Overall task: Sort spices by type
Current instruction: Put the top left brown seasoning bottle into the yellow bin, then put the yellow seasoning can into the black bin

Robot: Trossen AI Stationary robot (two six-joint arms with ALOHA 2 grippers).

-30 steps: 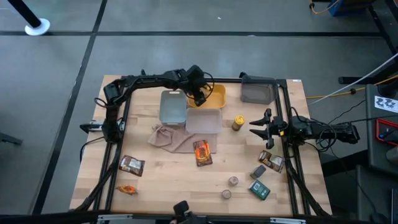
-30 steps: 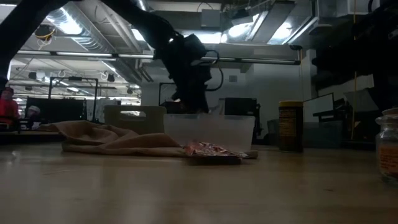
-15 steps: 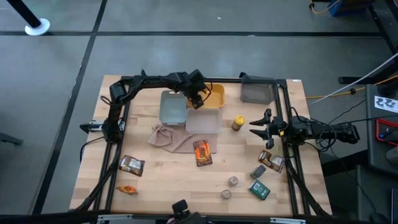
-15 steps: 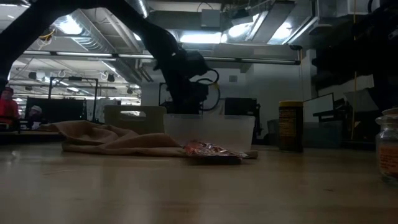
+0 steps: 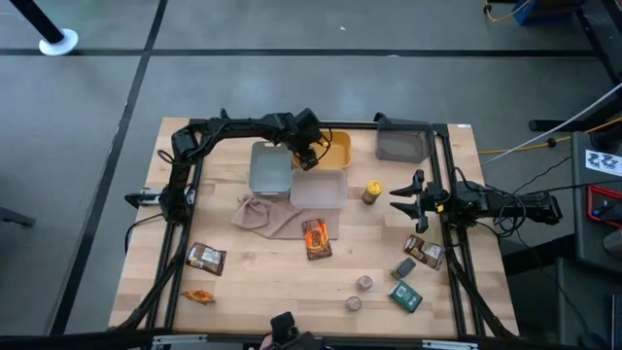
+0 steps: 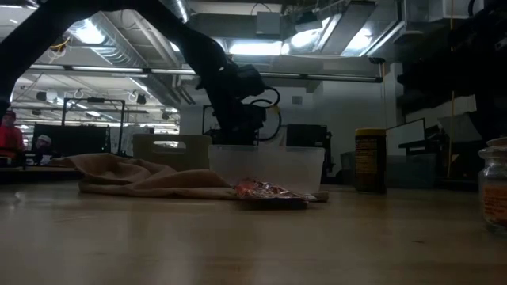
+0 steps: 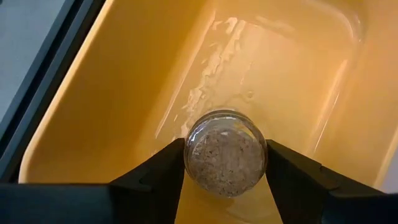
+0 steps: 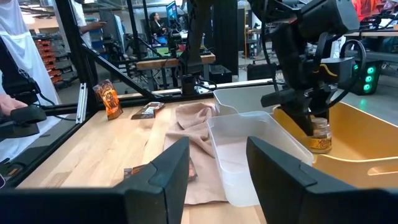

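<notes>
A: Wooden table (image 5: 262, 272) fills mid-frame in the high view, grey floor around it. Low view: open workshop behind, ceiling lights, a person in red at far left.

B: Surface contents?

A: Beige cloth (image 5: 269, 216) left of centre. Grey tray (image 5: 270, 167), clear tray (image 5: 317, 188) and yellow tray (image 5: 337, 148) clustered upper centre; another grey bin (image 5: 401, 145) upper right. Packets (image 5: 316, 237) lie centre and lower left; yellow-capped bottle (image 5: 371, 192) right of the clear tray; boxes (image 5: 405, 296) and two small jars (image 5: 363, 283) lower right.

B: Left gripper?

A: Left gripper (image 7: 225, 163) is over the yellow tray, fingers on either side of a small jar (image 7: 225, 153), touching its sides.

B: Right?

A: Right gripper (image 5: 397, 197) hovers at right of frame, near the bottle, fingers spread, nothing between them.
</notes>
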